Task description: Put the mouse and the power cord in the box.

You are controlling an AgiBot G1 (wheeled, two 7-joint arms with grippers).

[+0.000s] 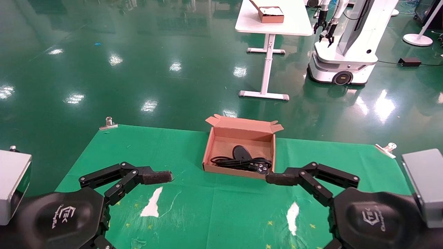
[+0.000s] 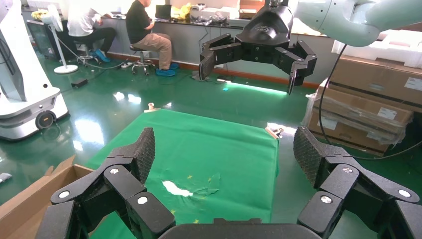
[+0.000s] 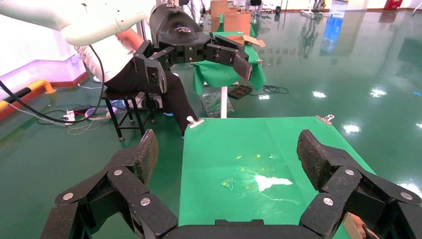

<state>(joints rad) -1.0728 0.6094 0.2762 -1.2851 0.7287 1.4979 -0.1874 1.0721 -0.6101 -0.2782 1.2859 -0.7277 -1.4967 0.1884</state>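
Observation:
The salmon-brown box (image 1: 208,148) stands open at the far middle of the green cloth, its lid flap folded back. The black mouse (image 1: 241,151) lies inside it. The coiled power cord (image 1: 238,162) lies along the box's near wall, plug toward the right. One corner of the box (image 2: 30,194) shows in the left wrist view. My left gripper (image 2: 224,149) hovers open over the cloth, left of the box, holding nothing. Its upper fingertip (image 1: 157,177) points toward the box. My right gripper (image 3: 226,154) is open and empty too. Its fingertip (image 1: 277,178) is just outside the box's near right corner.
The cloth has two torn white patches (image 1: 152,205) (image 1: 293,212) near me and metal clips (image 1: 108,123) (image 1: 387,148) at its far corners. Beyond, on the green floor, are a white table (image 1: 273,26) carrying a reddish box (image 1: 271,14) and another robot (image 1: 346,52).

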